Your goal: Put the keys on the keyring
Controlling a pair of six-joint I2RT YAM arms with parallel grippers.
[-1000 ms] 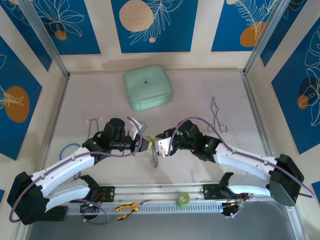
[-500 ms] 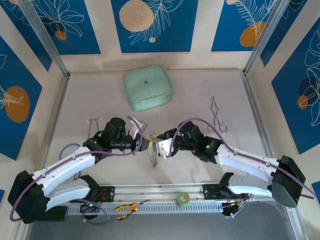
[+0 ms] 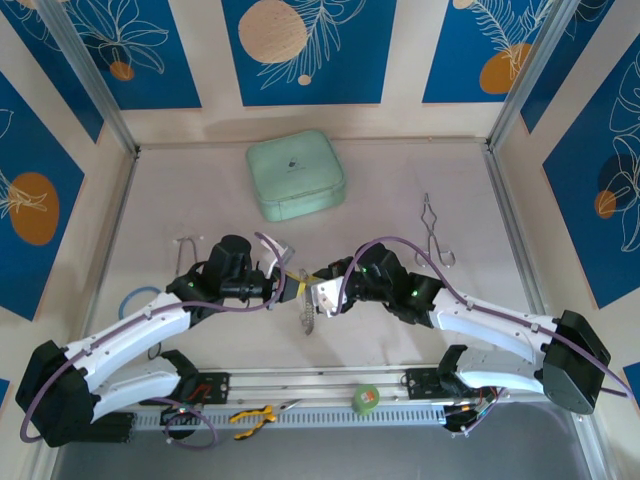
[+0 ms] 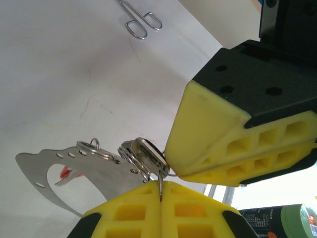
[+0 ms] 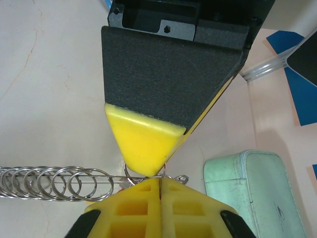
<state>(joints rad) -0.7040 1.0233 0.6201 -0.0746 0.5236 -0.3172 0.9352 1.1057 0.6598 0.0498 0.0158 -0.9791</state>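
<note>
Seen from above, two white robot arms meet tip to tip over the middle of a pale tabletop (image 3: 180, 200), with the left pincer (image 3: 290, 283) and right pincer (image 3: 313, 291) both clamped shut on the thin silver wire of the keyring (image 4: 160, 179). Its chain of silver rings (image 3: 307, 316) dangles toward 6 o'clock. In the left wrist view, small silver keys (image 4: 145, 153) bunch at 10 o'clock of the pinch point, and from above a mint-green case (image 3: 296, 177) lies at 12 o'clock, well apart
</note>
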